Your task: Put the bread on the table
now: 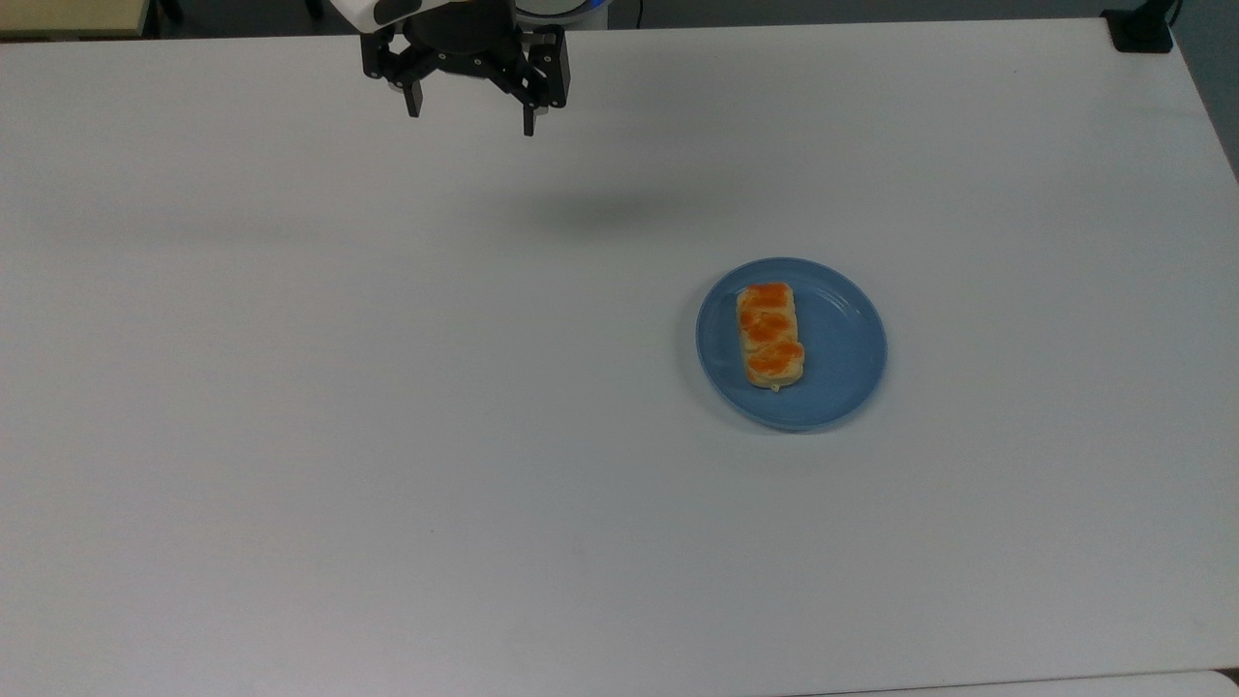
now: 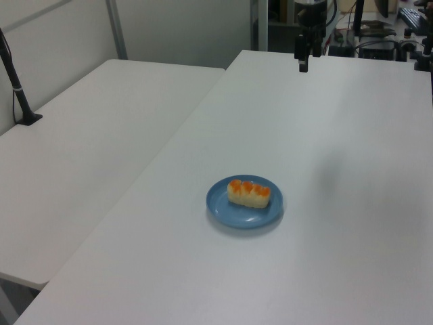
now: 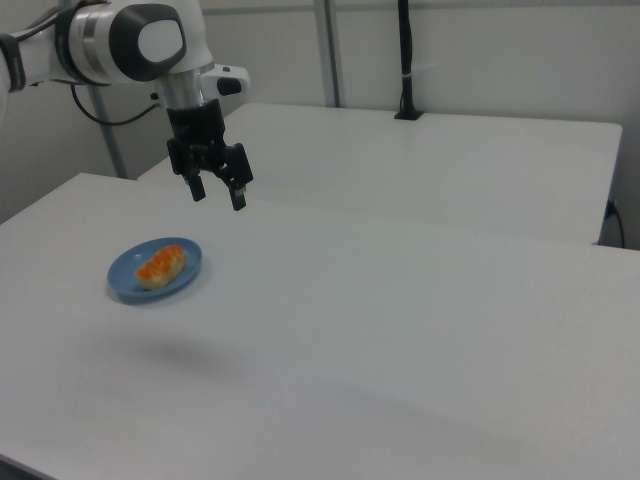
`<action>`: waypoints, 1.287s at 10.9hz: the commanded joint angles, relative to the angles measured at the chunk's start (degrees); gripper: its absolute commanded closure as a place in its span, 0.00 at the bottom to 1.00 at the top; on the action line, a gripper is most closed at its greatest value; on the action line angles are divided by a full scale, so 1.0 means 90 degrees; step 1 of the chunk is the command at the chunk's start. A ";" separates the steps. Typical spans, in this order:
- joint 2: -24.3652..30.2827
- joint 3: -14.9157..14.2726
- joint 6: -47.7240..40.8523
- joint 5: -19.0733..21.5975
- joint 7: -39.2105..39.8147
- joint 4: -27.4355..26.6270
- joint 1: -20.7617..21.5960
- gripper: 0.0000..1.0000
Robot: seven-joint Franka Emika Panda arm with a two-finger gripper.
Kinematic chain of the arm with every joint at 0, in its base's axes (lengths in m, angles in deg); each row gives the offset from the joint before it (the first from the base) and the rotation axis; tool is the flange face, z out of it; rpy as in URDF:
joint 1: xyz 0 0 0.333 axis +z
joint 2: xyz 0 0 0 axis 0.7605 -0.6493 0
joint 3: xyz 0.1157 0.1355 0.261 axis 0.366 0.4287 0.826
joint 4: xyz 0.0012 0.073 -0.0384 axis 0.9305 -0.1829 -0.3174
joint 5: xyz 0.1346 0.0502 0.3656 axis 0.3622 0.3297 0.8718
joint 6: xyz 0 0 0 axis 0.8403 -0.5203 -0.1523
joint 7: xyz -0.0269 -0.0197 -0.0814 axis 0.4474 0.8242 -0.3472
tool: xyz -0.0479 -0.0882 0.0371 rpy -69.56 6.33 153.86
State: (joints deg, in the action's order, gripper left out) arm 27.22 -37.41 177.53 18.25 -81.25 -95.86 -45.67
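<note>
Bread [image 1: 770, 335] lies on blue plate [image 1: 842, 373] (hand [image 1: 471, 114] spread, apart)

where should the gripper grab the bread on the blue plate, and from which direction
Take the bread across its short width at the middle glazed patch, coming straight down from above. It lies flat on the blue plate, long axis running up and down in the top view, so its long sides are free and the narrow span likely fits the open gripper.

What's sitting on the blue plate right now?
Just the bread, lying left of centre in the top view on the blue plate. The plate surface beneath it is covered.
</note>
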 commanded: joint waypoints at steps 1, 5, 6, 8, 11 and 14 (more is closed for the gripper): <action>-0.0002 -0.0003 0.0188 0.0017 0.0132 -0.0142 0.0071 0.00; -0.0033 -0.0003 0.0286 0.0027 0.0123 -0.0152 0.0071 0.00; -0.0042 0.0007 0.0316 0.0036 0.0123 -0.0161 0.0081 0.00; -0.0062 0.0007 0.0326 0.0046 0.0103 -0.0152 0.0100 0.00; -0.0548 -0.0168 0.0471 0.0309 -0.0129 0.0043 0.0966 0.00; -0.1329 -0.0296 0.1709 0.0349 -0.1564 0.0053 0.1895 0.00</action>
State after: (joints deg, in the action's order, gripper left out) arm 20.53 -37.93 186.32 20.91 -88.12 -95.98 -34.78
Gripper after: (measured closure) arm 0.000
